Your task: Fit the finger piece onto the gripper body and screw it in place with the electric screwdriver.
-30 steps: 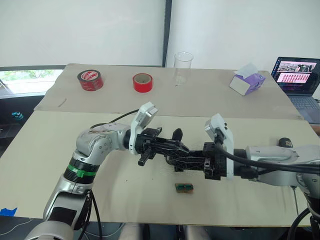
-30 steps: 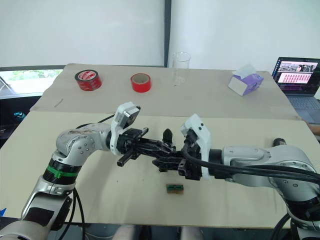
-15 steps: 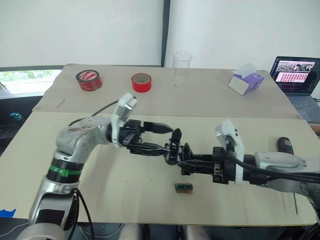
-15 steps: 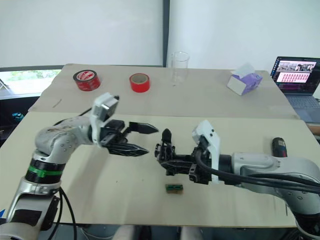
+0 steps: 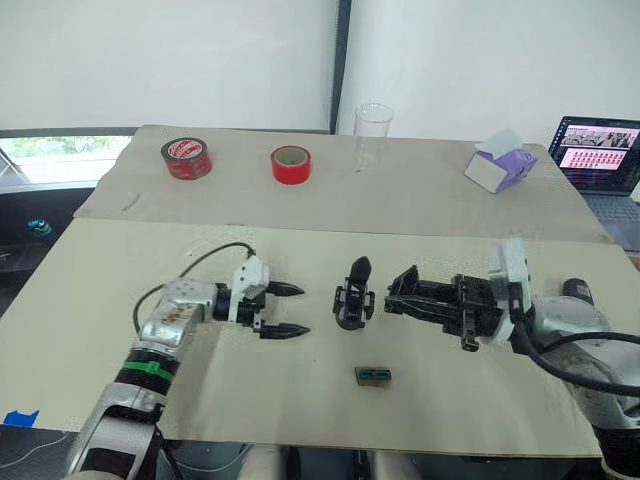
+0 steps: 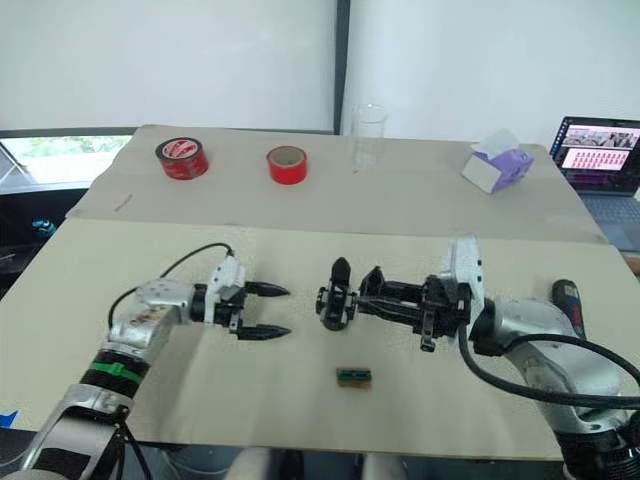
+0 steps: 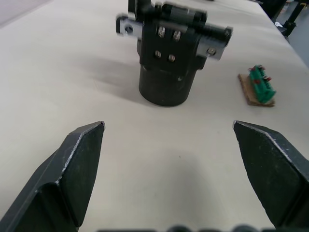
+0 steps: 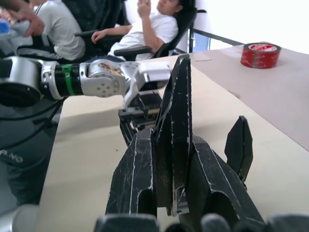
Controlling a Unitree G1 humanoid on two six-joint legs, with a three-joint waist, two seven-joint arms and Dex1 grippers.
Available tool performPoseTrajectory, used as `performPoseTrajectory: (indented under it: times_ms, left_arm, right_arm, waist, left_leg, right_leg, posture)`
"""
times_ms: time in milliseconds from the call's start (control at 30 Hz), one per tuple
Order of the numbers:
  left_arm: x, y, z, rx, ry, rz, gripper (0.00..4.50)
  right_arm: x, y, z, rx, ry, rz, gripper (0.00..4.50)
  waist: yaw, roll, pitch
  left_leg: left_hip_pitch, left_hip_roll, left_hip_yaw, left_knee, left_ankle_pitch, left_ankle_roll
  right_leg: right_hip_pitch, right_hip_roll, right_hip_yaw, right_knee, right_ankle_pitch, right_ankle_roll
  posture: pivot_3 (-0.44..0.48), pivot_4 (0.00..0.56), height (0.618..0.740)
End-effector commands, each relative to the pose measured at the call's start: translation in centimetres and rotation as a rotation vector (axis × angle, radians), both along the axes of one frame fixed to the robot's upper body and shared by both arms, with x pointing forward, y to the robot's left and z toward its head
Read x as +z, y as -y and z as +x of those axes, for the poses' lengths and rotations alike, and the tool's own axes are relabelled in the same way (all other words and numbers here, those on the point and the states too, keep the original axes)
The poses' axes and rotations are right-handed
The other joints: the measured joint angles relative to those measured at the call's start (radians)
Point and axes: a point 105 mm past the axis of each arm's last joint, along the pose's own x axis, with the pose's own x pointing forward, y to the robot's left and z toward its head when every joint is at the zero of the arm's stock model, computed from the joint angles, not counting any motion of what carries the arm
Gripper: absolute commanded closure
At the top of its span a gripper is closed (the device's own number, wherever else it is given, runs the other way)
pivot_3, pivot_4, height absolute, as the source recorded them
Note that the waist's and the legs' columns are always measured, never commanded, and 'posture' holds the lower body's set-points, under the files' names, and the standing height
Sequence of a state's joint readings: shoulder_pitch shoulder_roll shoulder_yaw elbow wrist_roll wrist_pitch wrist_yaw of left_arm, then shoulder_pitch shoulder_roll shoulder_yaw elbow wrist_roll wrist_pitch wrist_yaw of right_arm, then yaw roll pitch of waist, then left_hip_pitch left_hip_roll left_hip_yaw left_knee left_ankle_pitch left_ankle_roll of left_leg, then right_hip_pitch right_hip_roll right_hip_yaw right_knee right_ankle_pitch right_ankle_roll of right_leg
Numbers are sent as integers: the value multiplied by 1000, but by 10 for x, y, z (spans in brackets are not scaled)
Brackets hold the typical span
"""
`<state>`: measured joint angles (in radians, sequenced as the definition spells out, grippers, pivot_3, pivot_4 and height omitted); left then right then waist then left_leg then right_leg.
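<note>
At mid-frame the gripper body (image 5: 352, 304) stands alone on the table (image 5: 120, 300), while the right gripper (image 6: 375, 293) pinches the finger piece (image 8: 174, 145) ready for fitting and the left gripper (image 5: 288, 310) waits wide, empty.

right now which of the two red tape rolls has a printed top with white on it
The tape roll nearest the table's left edge: its upper face is red with white print. The other tape roll, closer to the clear beaker, is plain red with a tan cardboard core.

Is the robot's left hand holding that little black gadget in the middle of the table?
No: the left gripper has its jaws spread wide, and the gripper body stands apart on the table.
</note>
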<state>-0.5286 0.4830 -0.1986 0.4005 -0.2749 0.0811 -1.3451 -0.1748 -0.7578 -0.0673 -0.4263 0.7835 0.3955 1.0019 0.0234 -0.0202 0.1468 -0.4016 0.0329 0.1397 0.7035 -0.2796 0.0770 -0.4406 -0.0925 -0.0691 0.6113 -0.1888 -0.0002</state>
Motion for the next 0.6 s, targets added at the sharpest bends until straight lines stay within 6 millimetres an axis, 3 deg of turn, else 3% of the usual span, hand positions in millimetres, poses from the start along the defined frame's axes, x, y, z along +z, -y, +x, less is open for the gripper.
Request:
performPoseTrajectory:
  times_ms: [33, 300, 600]
  left_arm:
    - [4, 22, 4, -48, 65, -8, 0]
    - [-5, 61, 13, -93, 110, 5, 0]
    - [-12, 73, 16, -94, 119, 11, 0]
  right_arm:
    - [12, -5, -2, 45, 75, 47, 4087]
    - [-5, -16, -7, 124, 146, -30, 4087]
    - [-3, -17, 2, 93, 166, -16, 4087]
  waist:
    - [1, 0, 0]
    - [-3, 0, 0]
    - [-10, 0, 0]
  left_leg:
    - [-1, 0, 0, 0, 0, 0]
    - [0, 0, 0, 1, 0, 0]
    - [0, 0, -1, 1, 0, 0]
  right_leg:
    - [0, 0, 0, 0, 0, 0]
    - [0, 0, -1, 0, 1, 0]
    - [0, 0, -1, 1, 1, 1]
  posture:
    - [0, 150, 740]
    - [0, 150, 740]
    - [0, 150, 740]
